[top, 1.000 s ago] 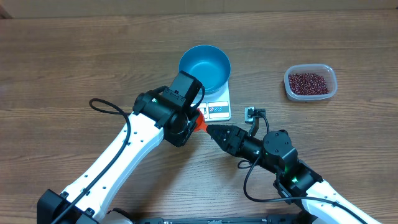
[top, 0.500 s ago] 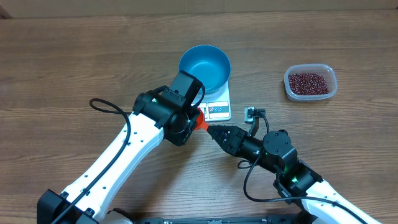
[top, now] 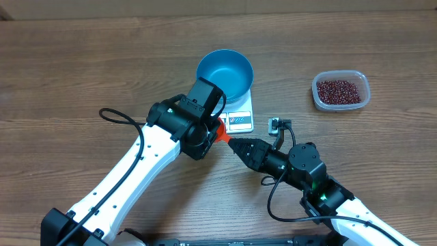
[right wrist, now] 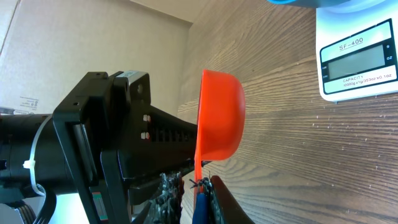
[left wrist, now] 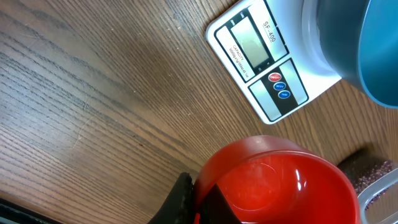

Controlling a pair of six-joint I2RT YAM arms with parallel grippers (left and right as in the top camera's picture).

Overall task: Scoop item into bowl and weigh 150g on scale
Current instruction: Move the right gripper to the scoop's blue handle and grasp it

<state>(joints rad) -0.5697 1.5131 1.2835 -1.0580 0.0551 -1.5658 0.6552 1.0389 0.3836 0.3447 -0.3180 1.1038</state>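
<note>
Overhead: empty blue bowl (top: 225, 74) on the scale (top: 239, 121), just beyond my left gripper (top: 216, 130). Beans (top: 339, 89) fill the clear tub (top: 366, 96), well off from the right gripper (top: 231, 143). Wood table (top: 82, 68).
Left wrist: clamped on the empty red scoop (left wrist: 280, 180).
Right wrist: jaws narrow around the scoop handle, can't tell if they grip. Tan board (right wrist: 74, 37) behind.
</note>
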